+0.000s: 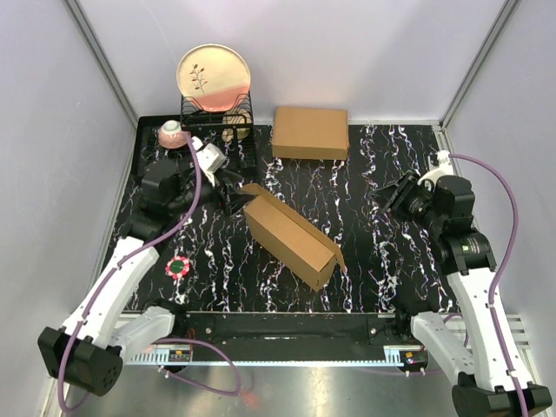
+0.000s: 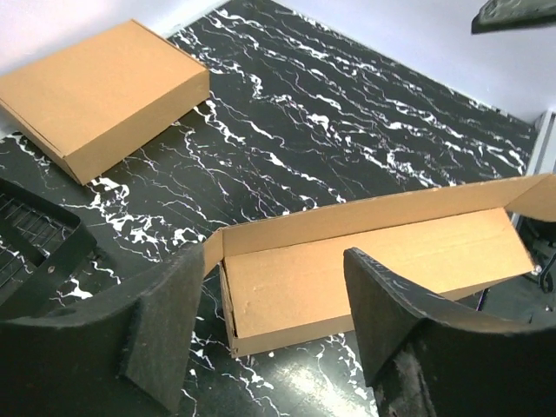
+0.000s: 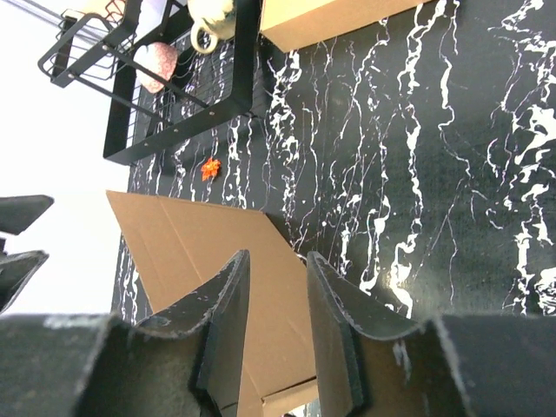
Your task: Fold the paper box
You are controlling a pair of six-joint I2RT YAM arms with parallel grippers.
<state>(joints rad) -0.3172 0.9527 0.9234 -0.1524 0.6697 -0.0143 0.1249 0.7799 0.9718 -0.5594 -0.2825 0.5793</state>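
The paper box (image 1: 291, 230) lies slanted in the middle of the table, a long shallow brown cardboard box with its lid half raised. Its open end (image 2: 347, 278) faces my left gripper (image 2: 274, 334), which stands open, its pads (image 2: 165, 330) wide apart, just short of the box's near corner. In the top view the left gripper (image 1: 228, 195) is at the box's far left end. My right gripper (image 1: 391, 196) hangs to the right of the box, apart from it. In its wrist view the right gripper (image 3: 278, 300) is open, with a narrow gap holding nothing, and the box panel (image 3: 191, 252) lies beyond.
A second, made-up brown cardboard box (image 1: 310, 132) lies at the back. A black wire rack (image 1: 217, 117) at the back left holds a plate (image 1: 214, 76), with a pink bowl (image 1: 172, 132) and a cup (image 1: 233, 132) by it. A red disc (image 1: 179, 266) lies front left.
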